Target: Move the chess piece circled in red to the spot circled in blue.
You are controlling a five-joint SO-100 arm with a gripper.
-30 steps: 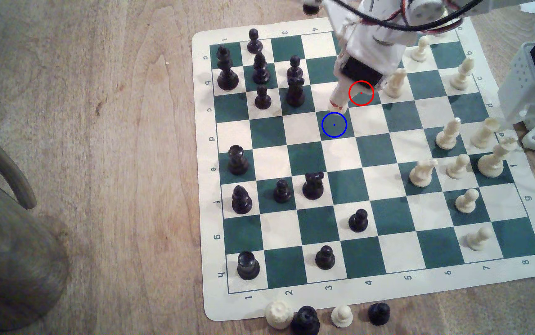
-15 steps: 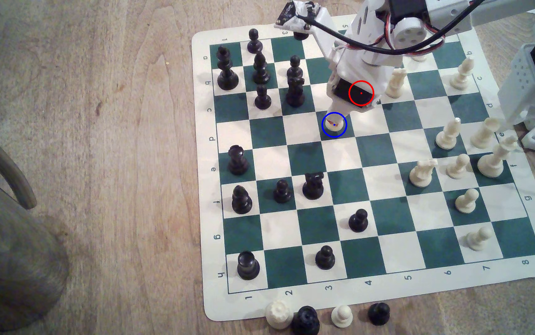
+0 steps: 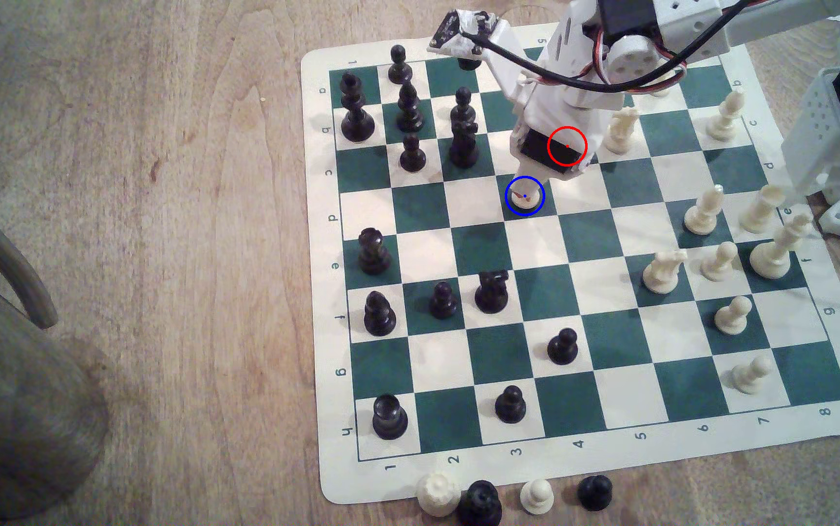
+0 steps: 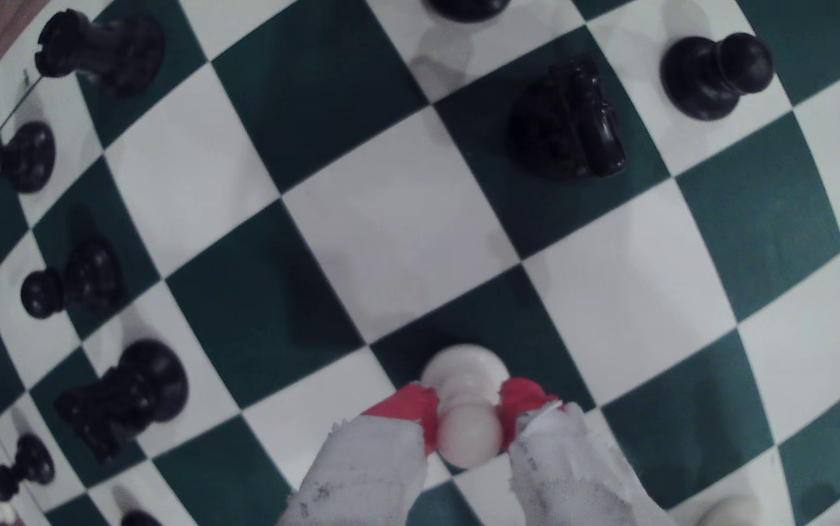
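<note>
Wrist view: my gripper (image 4: 468, 430) is pinching the pawn (image 4: 463, 374) by its ball head, red-taped fingertips (image 4: 410, 404) pressing each side so the base is hanging level over the green square. On the exterior view the pawn (image 3: 527, 197) is sitting inside the blue ring (image 3: 507, 205) (whether touching down, I cannot tell), ready, I judge, for release.

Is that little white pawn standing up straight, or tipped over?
Upright. The pawn stands on its round base on the green square, ball head directly above, held between the gripper's red-tipped fingers.
</note>
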